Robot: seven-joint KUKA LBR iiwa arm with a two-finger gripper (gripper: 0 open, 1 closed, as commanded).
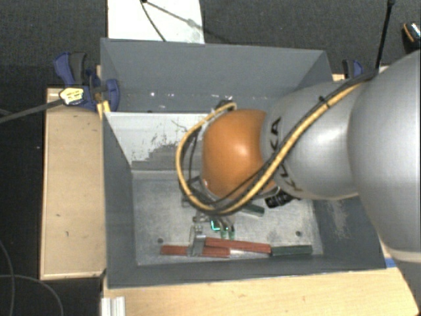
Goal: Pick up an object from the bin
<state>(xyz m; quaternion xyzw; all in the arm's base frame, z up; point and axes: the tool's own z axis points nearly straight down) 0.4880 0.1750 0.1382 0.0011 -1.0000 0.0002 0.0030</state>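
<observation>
My gripper [198, 241] hangs low over the front of the bin, under the arm's orange cover, and its tip comes down right at a long reddish-brown stick [172, 249] lying flat along the front wall. A second reddish-brown stick [245, 246] lies just right of the gripper, partly overlapping the first. Further right, in line with them, lies a dark green flat bar [292, 249]. A small dark piece [255, 209] peeks out from under the arm behind the gripper.
The arm and its orange cover hide much of the bin's middle and right. The bare grey floor shows to the left of the gripper. The bin's front wall stands close in front of the sticks.
</observation>
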